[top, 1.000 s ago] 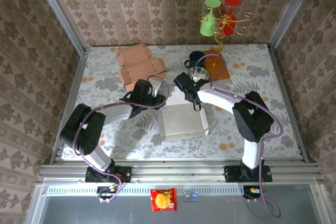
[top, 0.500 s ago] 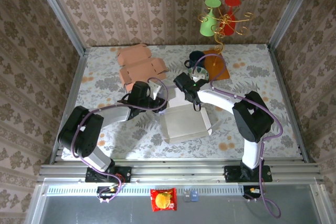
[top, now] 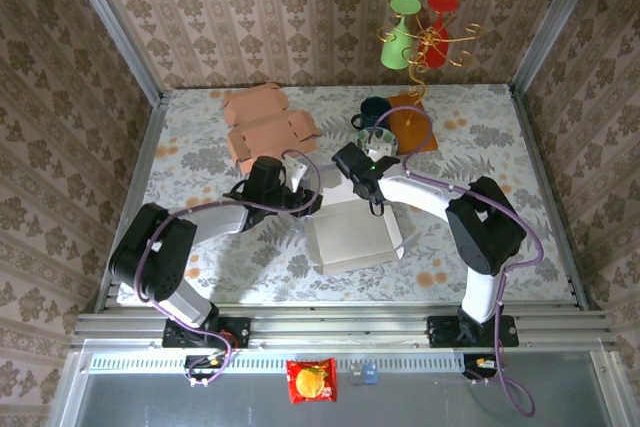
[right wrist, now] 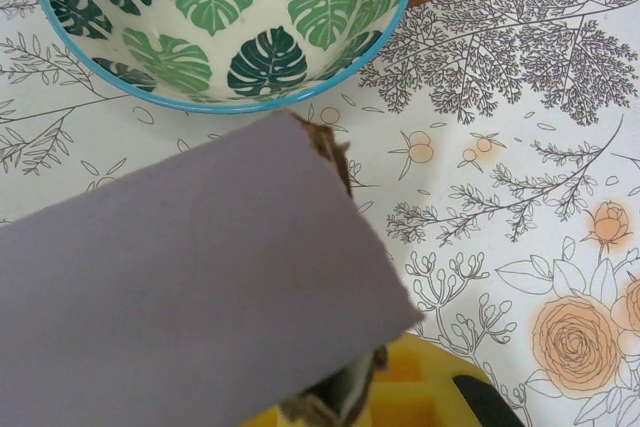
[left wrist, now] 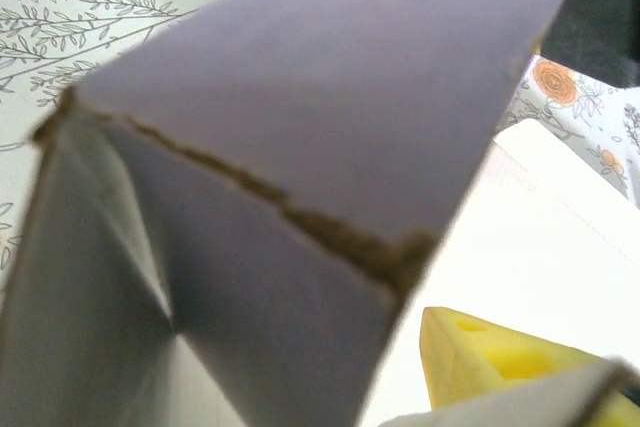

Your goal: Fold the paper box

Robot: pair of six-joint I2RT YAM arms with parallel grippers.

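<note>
Progress looks partial from above: the paper box point(top: 350, 237) sits mid-tabletop point(top: 200, 237) as a white shell with its walls partly raised, but its flaps look loose, so I judge the last tucks are left to do; the left claw point(top: 303, 199) meets its far-left corner and the right claw point(top: 368, 197) its far edge; a flat brown carton point(top: 265, 127) lies well apart at the back left; a leaf-print bowl point(top: 378, 142), a dark mug point(top: 372, 110) and an orange mat point(top: 415, 132) crowd just behind the right claw, which may hamper it; a cup stand point(top: 420, 37) rises at the back wall.

Left wrist: a grey flap with a torn crease fills the view, with a yellow finger pad point(left wrist: 500, 362) just beside it; whether this claw is spread or pinching, I cannot tell.

Right wrist: the claw is pressed together, seemingly pinching a flap above its yellow pad point(right wrist: 420, 387); the bowl's rim is near the flap's corner.
</note>
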